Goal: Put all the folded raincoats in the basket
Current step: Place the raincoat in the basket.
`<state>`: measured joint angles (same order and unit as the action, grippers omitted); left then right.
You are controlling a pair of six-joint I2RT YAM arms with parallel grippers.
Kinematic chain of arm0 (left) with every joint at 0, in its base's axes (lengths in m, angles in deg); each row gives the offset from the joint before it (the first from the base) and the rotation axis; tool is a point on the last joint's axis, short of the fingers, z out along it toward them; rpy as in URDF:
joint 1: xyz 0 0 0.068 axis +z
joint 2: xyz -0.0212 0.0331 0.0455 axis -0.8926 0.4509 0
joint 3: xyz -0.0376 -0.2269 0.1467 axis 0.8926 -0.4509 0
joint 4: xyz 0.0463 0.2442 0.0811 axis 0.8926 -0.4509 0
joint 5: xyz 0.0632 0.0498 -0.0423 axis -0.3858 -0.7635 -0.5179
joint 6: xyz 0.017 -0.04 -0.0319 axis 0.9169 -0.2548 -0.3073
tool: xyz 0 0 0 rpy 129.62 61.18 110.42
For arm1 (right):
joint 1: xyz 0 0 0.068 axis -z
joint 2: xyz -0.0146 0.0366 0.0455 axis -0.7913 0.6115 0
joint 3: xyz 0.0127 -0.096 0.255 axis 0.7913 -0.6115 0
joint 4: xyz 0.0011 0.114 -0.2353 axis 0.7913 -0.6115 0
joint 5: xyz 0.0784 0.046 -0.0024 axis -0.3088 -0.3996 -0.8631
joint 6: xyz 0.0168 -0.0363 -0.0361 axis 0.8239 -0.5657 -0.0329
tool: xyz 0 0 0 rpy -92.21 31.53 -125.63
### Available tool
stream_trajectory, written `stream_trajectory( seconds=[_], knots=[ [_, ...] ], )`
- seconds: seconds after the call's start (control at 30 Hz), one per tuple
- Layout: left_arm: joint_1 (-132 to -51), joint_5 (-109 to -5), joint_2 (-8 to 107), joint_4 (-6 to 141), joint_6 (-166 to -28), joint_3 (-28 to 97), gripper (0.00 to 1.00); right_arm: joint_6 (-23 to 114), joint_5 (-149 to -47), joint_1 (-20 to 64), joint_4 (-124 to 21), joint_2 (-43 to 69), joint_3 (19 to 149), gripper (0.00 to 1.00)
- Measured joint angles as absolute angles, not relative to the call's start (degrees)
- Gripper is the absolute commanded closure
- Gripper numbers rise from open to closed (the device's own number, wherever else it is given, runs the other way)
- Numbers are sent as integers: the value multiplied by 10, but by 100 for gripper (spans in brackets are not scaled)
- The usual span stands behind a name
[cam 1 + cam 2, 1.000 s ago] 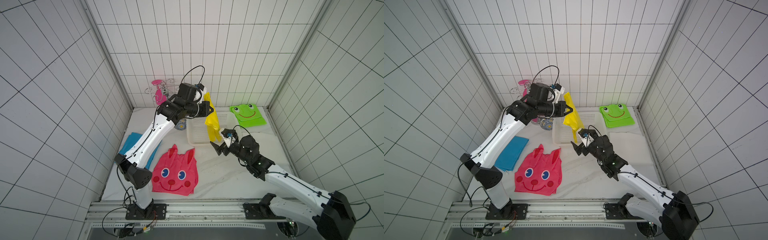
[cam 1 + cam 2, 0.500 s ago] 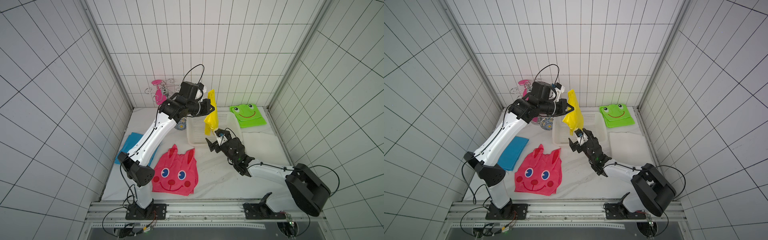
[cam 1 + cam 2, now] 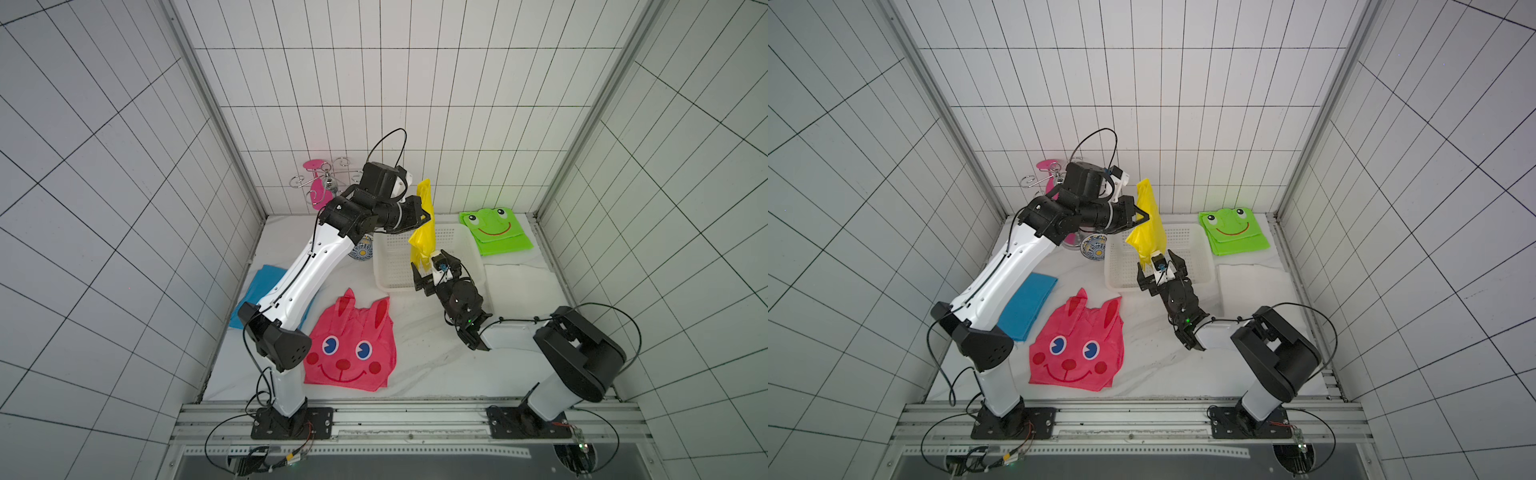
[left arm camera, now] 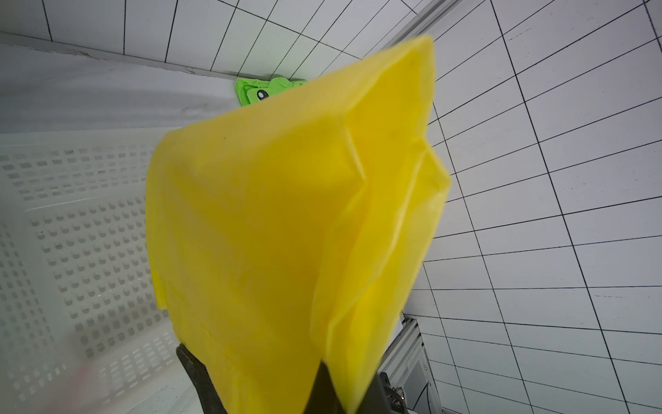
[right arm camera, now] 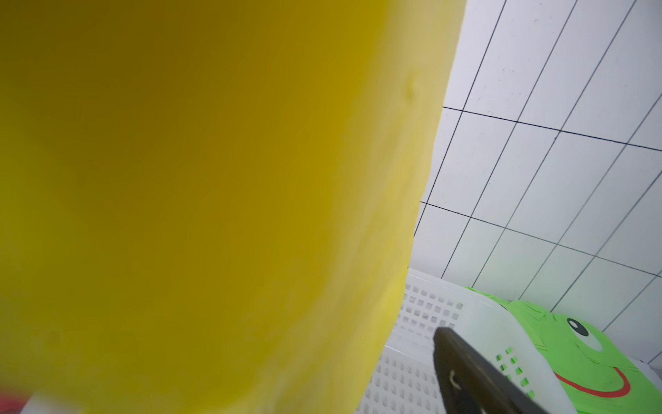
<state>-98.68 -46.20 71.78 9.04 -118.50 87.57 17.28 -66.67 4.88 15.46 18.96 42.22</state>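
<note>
Since a second ago, my right gripper [image 3: 435,269] has crept in nearer. Below sits the white perforated basket [image 3: 390,262]; over it hangs the yellow folded raincoat [image 3: 423,239], not yet inside, clenched in my left gripper [image 3: 419,212]. Right jaws gape wide at its lower end. I should lower it centred, then release.

Basket [image 3: 383,262] floor bare — the dangling yellow raincoat [image 3: 424,237] and the right jaws, spread wide, crowd its near side.
</note>
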Motion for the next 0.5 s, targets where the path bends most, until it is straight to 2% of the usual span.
stream_trajectory(
  seconds=[0.1, 0.23, 0.3, 0.4, 0.5],
  knots=[
    [-987, -462, 718, 88, -1190, 876, 100, 159, -647, 46, 190, 217, 434, 20],
    [-986, -462, 718, 87, -1197, 876, 100, 153, -641, 45, 217, 227, 442, 20],
    [-984, -459, 718, 86, -1202, 876, 100, 152, -639, 45, 225, 227, 444, 26],
    [-982, -457, 720, 86, -1207, 877, 100, 144, -630, 45, 237, 227, 448, 36],
    [-979, -457, 724, 85, -1210, 877, 100, 126, -624, 45, 242, 227, 448, 56]
  ],
)
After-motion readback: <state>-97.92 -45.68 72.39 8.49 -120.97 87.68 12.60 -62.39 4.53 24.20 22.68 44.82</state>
